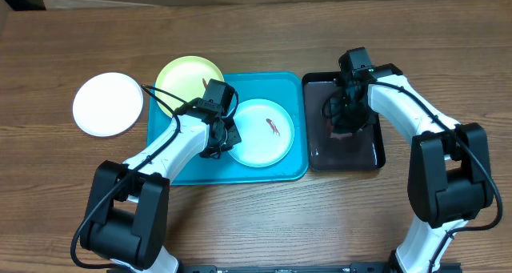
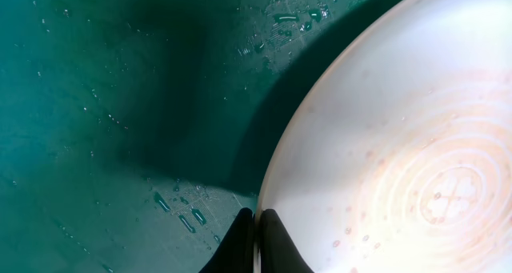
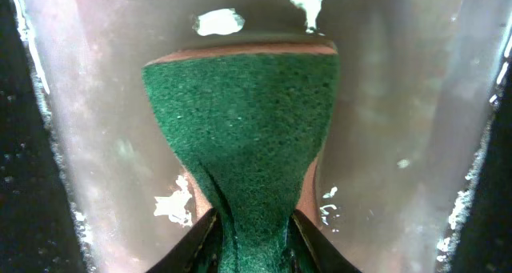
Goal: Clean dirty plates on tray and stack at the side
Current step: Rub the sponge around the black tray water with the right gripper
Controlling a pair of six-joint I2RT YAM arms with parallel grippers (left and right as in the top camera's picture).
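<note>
The turquoise tray [image 1: 280, 89] holds the light blue plate [image 1: 262, 137], which has a reddish smear near its middle. My left gripper [image 1: 222, 142] is shut on this plate's left rim; in the left wrist view the jaws [image 2: 256, 229] pinch the pale rim [image 2: 384, 129] above the wet tray floor [image 2: 104, 105]. The pale yellow plate [image 1: 180, 77] lies over the tray's far left corner, with a small smear. The white plate [image 1: 108, 103] lies on the table left of the tray. My right gripper [image 1: 344, 119] is shut on a green sponge [image 3: 240, 121].
The glossy black tray [image 1: 364, 149] stands right of the turquoise tray and holds water; my right gripper and the sponge are over it, with its wet floor [image 3: 416, 105] showing in the right wrist view. Brown wooden table [image 1: 64, 33] lies all around.
</note>
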